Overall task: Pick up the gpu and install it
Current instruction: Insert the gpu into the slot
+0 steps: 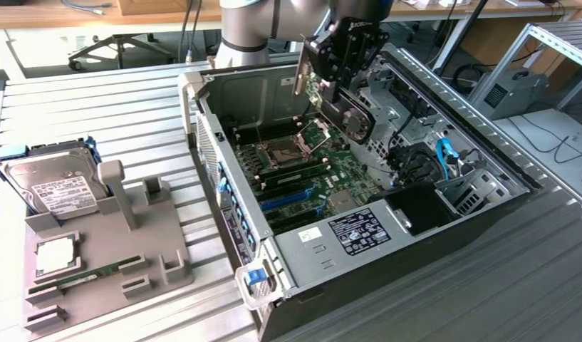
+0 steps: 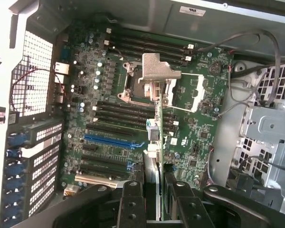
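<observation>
My claw [image 1: 335,87] is clenched on the gpu [image 1: 352,117], a thin flat black rectangular expansion card with a silver metal bracket at one end. In the wrist view, the claw [image 2: 155,185] grips the gpu [image 2: 156,128] edge-on between its two black fingers [image 2: 132,204], and the bracket sits at the end farthest from the grip.

The card hangs over the open dark metal computer case [image 1: 300,249], above the green motherboard [image 1: 310,171], and is not seated in a slot. A long blue expansion slot [image 2: 109,141] lies near the card's edge.

At the exterior view's left, a grey moulded holder [image 1: 148,235] rests on the ribbed metal table [image 1: 110,107]. It carries a silver hard drive with a white label [image 1: 53,187] and a narrow green memory stick [image 1: 91,274].
</observation>
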Motion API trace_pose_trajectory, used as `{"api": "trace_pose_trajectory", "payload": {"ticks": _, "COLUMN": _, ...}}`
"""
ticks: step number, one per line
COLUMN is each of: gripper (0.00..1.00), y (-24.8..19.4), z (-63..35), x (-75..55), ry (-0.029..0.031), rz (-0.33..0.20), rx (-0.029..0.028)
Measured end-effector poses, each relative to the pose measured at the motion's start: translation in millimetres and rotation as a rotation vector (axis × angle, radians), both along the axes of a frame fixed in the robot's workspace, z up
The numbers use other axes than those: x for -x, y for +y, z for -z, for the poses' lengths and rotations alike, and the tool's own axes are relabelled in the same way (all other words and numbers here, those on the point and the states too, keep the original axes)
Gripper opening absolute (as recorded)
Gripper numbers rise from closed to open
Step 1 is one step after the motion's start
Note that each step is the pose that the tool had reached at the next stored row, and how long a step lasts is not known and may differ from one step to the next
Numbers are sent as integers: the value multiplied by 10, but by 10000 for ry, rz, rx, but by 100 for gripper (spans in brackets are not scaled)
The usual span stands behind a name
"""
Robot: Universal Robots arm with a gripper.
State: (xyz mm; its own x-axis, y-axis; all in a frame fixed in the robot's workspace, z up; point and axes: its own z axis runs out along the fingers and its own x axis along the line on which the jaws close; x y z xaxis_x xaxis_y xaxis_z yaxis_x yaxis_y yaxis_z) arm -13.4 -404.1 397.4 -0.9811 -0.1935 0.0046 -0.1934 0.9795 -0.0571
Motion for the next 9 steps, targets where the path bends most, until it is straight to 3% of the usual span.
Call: {"api": "trace_pose_trajectory", "payload": {"ticks": 9, "gripper": 27, "y": 0, "z": 6, "x": 0, "ry": 0, "rz": -610, "rx": 1}}
